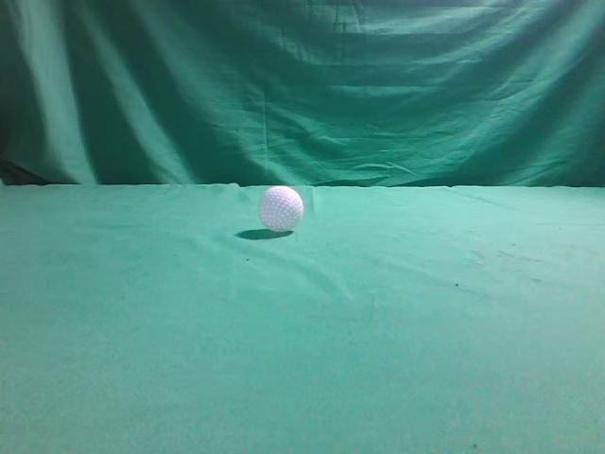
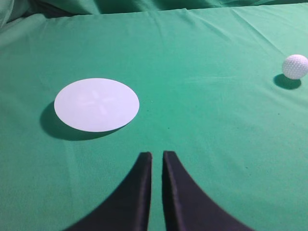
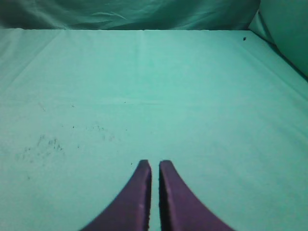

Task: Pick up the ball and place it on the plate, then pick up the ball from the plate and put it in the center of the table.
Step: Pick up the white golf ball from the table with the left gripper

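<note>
The white dimpled ball (image 1: 281, 208) rests on the green table (image 1: 302, 340) near its far edge, at the middle. It also shows at the far right of the left wrist view (image 2: 294, 66). A flat white round plate (image 2: 96, 104) lies on the cloth to the upper left of my left gripper (image 2: 157, 155), which is shut and empty, well short of both. My right gripper (image 3: 155, 163) is shut and empty over bare cloth; no ball or plate shows in its view. Neither gripper nor the plate shows in the exterior view.
A draped green cloth backdrop (image 1: 302, 85) hangs behind the table's far edge. The cloth has slight wrinkles and small dark specks (image 3: 45, 144) to the left of the right gripper.
</note>
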Controlling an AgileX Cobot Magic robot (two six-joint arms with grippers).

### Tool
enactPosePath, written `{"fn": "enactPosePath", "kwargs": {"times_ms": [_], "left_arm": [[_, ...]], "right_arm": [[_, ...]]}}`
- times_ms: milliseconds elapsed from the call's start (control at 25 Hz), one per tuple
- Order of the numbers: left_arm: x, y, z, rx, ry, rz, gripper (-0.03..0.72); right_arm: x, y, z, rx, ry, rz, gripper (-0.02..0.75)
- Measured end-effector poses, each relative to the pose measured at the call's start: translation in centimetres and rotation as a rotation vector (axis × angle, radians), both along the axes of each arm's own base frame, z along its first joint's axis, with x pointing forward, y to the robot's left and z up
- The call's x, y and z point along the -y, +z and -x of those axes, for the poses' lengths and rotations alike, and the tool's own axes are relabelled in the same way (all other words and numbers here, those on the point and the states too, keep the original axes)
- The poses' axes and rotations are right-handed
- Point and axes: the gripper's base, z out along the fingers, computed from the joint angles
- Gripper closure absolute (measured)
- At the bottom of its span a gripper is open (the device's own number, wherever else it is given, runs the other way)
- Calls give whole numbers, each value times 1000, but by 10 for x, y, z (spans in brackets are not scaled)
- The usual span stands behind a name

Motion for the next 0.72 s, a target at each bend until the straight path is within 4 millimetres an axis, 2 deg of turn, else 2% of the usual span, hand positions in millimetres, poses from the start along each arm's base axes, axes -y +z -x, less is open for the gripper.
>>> {"fn": "enactPosePath", "kwargs": {"times_ms": [720], "left_arm": [[0, 0, 0, 0, 0, 0, 629]], "right_arm": [[0, 0, 0, 0, 0, 0, 689]]}}
